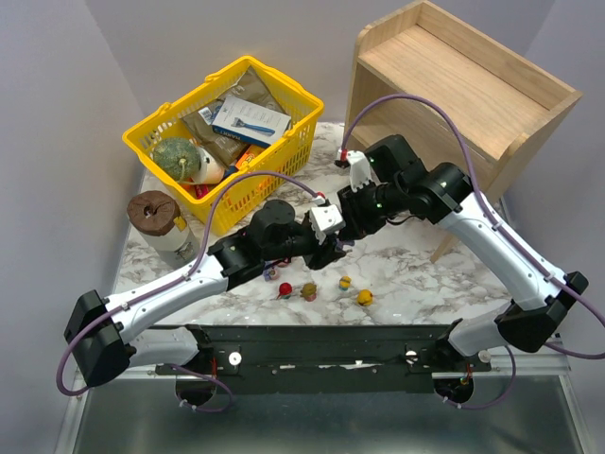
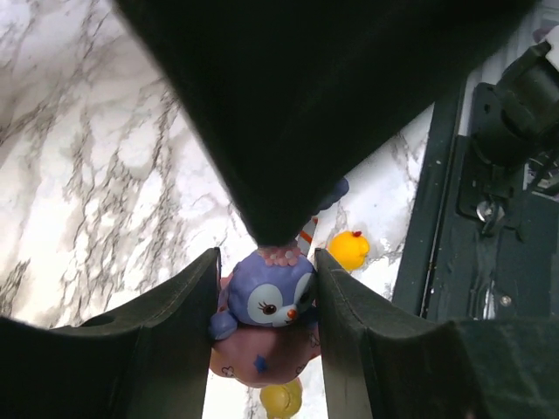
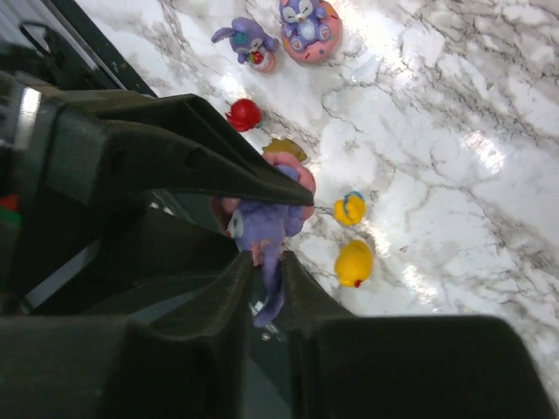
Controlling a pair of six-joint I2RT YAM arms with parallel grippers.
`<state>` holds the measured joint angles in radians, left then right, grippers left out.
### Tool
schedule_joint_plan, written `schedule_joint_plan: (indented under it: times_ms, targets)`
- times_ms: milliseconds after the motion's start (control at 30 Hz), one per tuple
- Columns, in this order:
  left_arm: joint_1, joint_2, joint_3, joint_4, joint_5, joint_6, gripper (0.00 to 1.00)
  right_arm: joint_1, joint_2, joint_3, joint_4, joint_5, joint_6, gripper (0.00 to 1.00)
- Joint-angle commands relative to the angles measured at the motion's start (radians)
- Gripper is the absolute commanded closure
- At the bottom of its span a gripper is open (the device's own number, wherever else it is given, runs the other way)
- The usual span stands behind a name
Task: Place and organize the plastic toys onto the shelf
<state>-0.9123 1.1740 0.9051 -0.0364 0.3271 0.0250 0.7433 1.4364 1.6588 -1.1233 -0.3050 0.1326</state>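
Left hand (image 2: 266, 262) clamps the purple long-eared toy (image 2: 271, 301); whether the narrow right hand (image 3: 265, 262) grips its ears cannot be told; the shelf (image 1: 444, 57) lies at 1–2 o'clock, nearer the right arm.

Bright, even light; glare patches on the marble tabletop (image 3: 489, 148).

The table (image 1: 416, 270) was white marble with grey veins. The basket (image 1: 284, 147) was bright yellow and the shelf (image 1: 454, 66) was pale natural wood. The gourd (image 1: 176, 157) was grey-green with lighter stripes. The purple figurine (image 2: 272, 297) had a white face, an orange nose and a pink base with 1 dark blue star. The duck (image 2: 349, 250) was yellow. The ball toy (image 3: 244, 113) was red, the small toy (image 3: 350, 208) was yellow and blue, and the second figurine (image 3: 304, 19) was purple on a pink ring.
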Motion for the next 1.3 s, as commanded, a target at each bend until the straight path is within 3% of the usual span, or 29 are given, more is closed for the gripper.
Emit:
schedule_joint_plan:
  times_ms: [0,67,267,533,767,1067,1267]
  targets:
    - [0.006,-0.003,-0.008,0.013,-0.089,-0.014,1.0,0.002,-0.027,0.073,0.0,0.058,0.076,0.44]
    - [0.004,-0.014,-0.02,0.029,-0.089,-0.022,1.0,0.002,-0.04,0.081,0.013,0.101,0.087,0.29]
    - [0.006,-0.037,-0.031,0.127,-0.108,-0.091,1.0,0.002,-0.08,0.151,0.007,0.262,0.114,0.16]
    - [0.012,0.116,0.066,0.325,-0.154,-0.154,1.0,0.004,-0.247,0.15,0.116,0.486,0.11,0.14]
    - [0.024,0.363,0.286,0.51,-0.125,-0.217,1.0,0.004,-0.497,-0.024,0.385,0.388,0.045,0.12]
    - [0.027,0.653,0.558,0.647,-0.114,-0.263,1.0,0.002,-0.49,0.047,0.3,0.376,0.035,0.11]
    - [0.026,0.834,0.802,0.57,-0.109,-0.24,1.0,0.004,-0.51,0.015,0.301,0.372,0.027,0.11]
